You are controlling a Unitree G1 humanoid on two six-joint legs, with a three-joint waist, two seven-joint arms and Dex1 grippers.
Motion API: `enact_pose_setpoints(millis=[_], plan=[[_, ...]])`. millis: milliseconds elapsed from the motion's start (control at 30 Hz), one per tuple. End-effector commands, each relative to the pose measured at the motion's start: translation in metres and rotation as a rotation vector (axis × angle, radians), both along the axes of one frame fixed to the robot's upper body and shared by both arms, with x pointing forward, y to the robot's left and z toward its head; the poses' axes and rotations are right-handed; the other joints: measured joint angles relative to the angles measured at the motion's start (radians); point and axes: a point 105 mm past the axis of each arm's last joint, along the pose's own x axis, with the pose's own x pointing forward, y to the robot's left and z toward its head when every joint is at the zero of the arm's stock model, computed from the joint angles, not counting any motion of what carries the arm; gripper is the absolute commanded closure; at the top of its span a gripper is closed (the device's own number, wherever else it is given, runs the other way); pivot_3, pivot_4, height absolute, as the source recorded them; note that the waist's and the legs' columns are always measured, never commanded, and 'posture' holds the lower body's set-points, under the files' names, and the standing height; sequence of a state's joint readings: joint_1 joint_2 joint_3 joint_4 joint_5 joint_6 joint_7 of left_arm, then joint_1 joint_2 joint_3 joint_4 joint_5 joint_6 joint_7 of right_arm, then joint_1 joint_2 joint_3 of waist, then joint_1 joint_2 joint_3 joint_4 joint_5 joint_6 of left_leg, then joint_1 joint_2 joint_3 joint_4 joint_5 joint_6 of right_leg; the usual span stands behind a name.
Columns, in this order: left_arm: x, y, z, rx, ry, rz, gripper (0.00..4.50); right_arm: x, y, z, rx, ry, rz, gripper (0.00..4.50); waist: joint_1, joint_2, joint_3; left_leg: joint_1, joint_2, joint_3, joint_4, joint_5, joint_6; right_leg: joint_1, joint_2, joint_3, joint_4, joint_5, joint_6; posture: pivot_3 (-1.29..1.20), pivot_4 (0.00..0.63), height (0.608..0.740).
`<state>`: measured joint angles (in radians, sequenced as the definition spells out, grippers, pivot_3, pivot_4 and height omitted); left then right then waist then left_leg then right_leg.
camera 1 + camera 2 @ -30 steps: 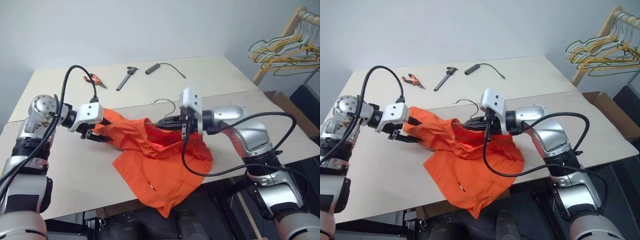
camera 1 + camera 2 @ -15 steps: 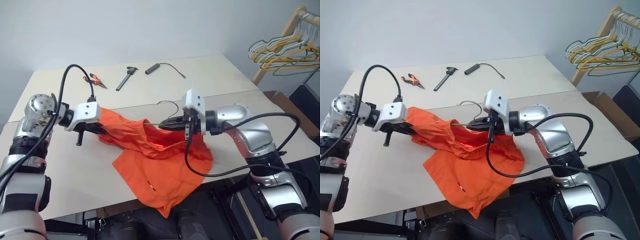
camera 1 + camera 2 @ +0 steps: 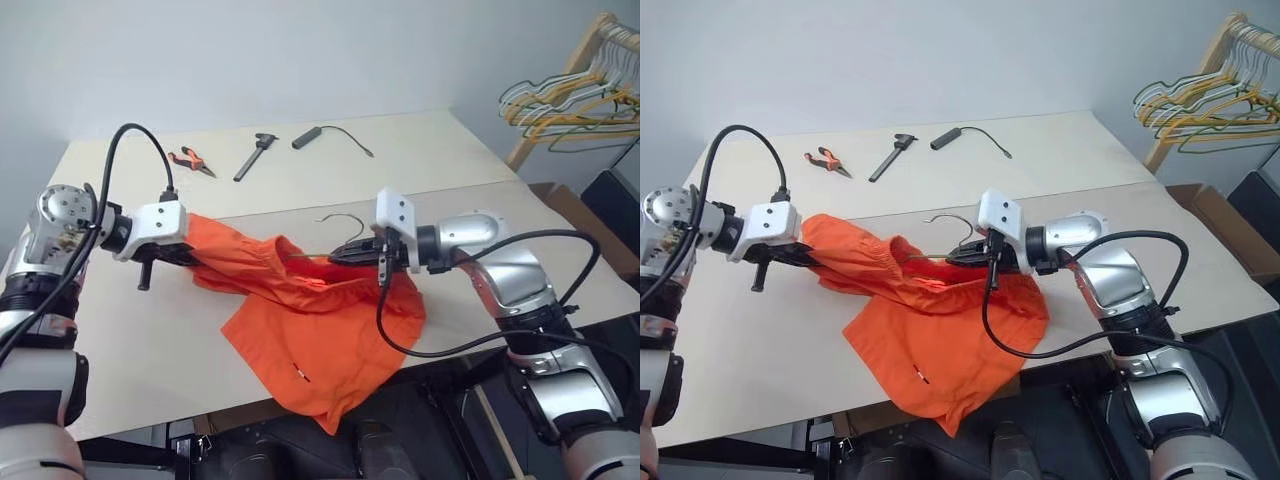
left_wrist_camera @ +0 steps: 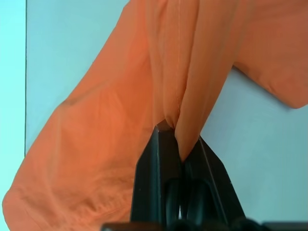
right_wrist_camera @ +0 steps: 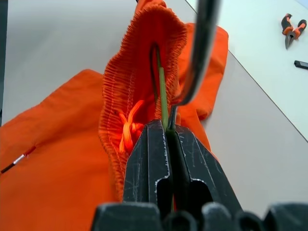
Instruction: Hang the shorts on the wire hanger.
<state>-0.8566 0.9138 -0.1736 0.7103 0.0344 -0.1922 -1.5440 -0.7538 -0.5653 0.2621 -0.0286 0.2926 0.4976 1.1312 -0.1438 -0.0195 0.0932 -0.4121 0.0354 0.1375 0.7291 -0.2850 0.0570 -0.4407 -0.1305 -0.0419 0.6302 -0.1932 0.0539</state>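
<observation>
Left wrist view: the left gripper [image 4: 179,144] pinches a fold of the orange shorts [image 3: 310,330], which drape over the table [image 3: 420,150] edge. Opposite, the right gripper [image 5: 167,132] clamps the wire hanger [image 5: 162,91], its wire running inside the waistband.

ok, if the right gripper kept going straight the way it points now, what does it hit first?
The right gripper is shut on the wire hanger and aims into the gathered waistband of the shorts, so it would likely push into that orange cloth first. Depth is hard to judge.
</observation>
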Motion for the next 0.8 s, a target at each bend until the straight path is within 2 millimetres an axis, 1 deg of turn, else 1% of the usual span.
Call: enact_pose_setpoints(millis=[33, 167, 367, 467, 567, 667, 800], plan=[[-0.002, -0.001, 0.012, -0.01, -0.052, -0.023, 4.46, 0.001, -0.004, 0.017, 0.045, -0.041, -0.006, 4.5, 0.0, 0.0, 0.0, 0.0, 0.0, 0.0, 0.0, 0.0, 0.0, 0.0, 0.0, 0.0, 0.0, 0.0, 0.0, -0.13, 0.051, 0.74], [-0.003, -0.005, 0.003, 0.001, -0.035, -0.037, 4.46, 0.003, -0.003, 0.027, 0.061, -0.051, -0.01, 4.5, -0.001, 0.0, 0.0, 0.0, 0.0, 0.0, 0.0, 0.0, 0.0, 0.0, 0.0, 0.0, 0.0, 0.0, 0.0, -0.14, 0.052, 0.74], [-0.007, 0.0, -0.009, 0.059, -0.035, -0.054, 4.46, 0.003, -0.01, 0.041, 0.061, -0.044, -0.01, 4.5, -0.002, 0.0, 0.0, 0.0, 0.0, 0.0, 0.0, 0.0, 0.0, 0.0, 0.0, 0.0, 0.0, 0.0, 0.0, -0.15, 0.054, 0.74], [-0.002, 0.003, -0.014, 0.095, -0.069, -0.038, 4.46, 0.001, -0.01, 0.047, 0.063, -0.033, 0.007, 4.5, -0.002, 0.0, 0.0, 0.0, 0.0, 0.0, 0.0, 0.0, 0.0, 0.0, 0.0, 0.0, 0.0, 0.0, 0.0, -0.16, 0.052, 0.74], [-0.002, 0.002, -0.015, 0.098, -0.076, -0.047, 3.89, -0.002, -0.009, 0.051, 0.044, -0.035, 0.036, 4.5, -0.003, 0.0, 0.0, 0.0, 0.0, 0.0, 0.0, 0.0, 0.0, 0.0, 0.0, 0.0, 0.0, 0.0, 0.0, -0.16, 0.052, 0.74], [-0.002, 0.001, -0.009, 0.072, -0.087, -0.055, 2.95, -0.004, -0.008, 0.054, 0.029, -0.036, 0.056, 4.5, -0.003, 0.0, 0.0, 0.0, 0.0, 0.0, 0.0, 0.0, 0.0, 0.0, 0.0, 0.0, 0.0, 0.0, 0.0, -0.16, 0.048, 0.74], [0.0, 0.006, 0.005, 0.073, -0.13, -0.05, 1.64, -0.005, -0.007, 0.056, -0.003, -0.036, 0.075, 4.5, -0.005, 0.0, 0.0, 0.0, 0.0, 0.0, 0.0, 0.0, 0.0, 0.0, 0.0, 0.0, 0.0, 0.0, 0.0, -0.16, 0.045, 0.74]])
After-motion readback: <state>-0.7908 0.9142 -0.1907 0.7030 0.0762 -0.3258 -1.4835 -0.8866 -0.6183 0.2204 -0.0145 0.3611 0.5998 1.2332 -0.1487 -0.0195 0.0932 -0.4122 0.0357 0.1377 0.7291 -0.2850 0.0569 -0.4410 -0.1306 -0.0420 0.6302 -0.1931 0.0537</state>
